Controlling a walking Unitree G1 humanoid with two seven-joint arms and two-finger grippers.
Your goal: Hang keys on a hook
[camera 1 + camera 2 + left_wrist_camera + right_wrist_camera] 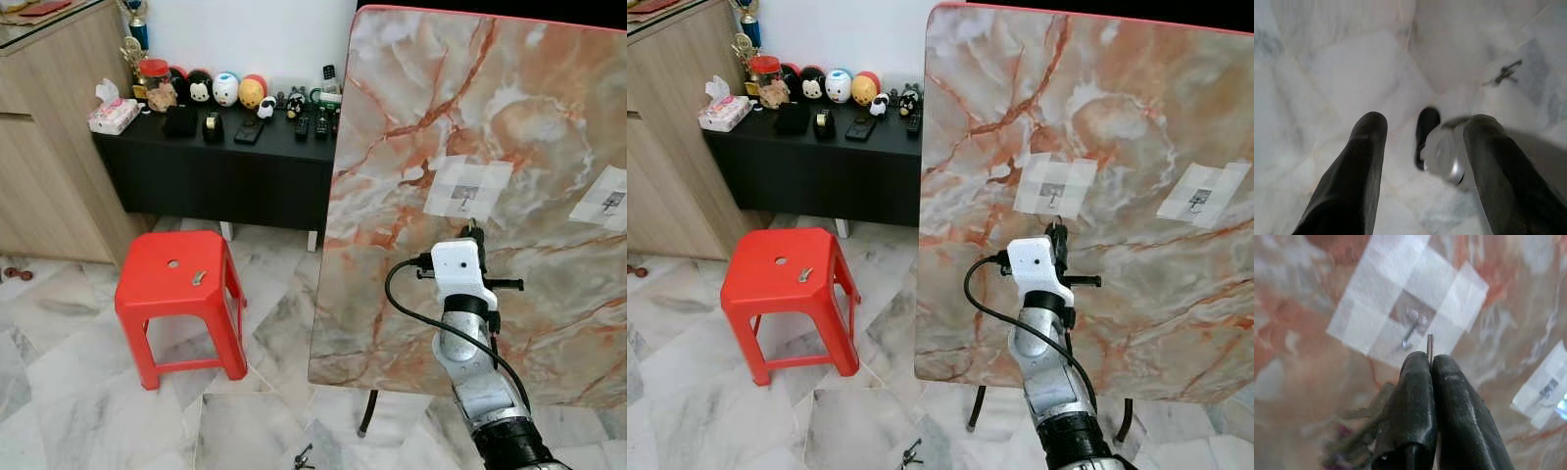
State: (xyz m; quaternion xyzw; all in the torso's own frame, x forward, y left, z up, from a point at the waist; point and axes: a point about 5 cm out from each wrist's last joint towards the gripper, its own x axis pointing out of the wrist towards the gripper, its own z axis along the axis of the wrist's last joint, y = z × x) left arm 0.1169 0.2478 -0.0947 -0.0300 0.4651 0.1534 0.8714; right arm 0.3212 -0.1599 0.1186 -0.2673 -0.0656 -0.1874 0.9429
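Keys: a thin metal key ring [1430, 346] pokes out between the right gripper's pressed-together fingertips; a blurred bunch hangs below the fingers at the lower left of the right wrist view. Whether it touches the hook cannot be told.
Hook: a small metal hook [1411, 331] taped under white strips to the marbled board, right of centre in the left eye view, just above the gripper.
Right gripper: the right gripper [472, 235] is raised in front of the board, right of centre in the head views, fingers closed tight on the key ring, tips just below the hook.
Second hook: another taped hook [611, 202] at the right edge of the left eye view, well apart from the first.
Board: an orange-veined marble tabletop [411, 88] standing on edge, in the right half of the frame.
Left gripper: the left gripper [1425, 132] points down at the marble floor [1327, 73], fingers spread wide, holding nothing.
Stool: a red plastic stool [176, 284] at lower left, a small metal piece lying on its seat.
Sideboard: a black sideboard [225, 157] at upper left carrying toy figures and remotes.
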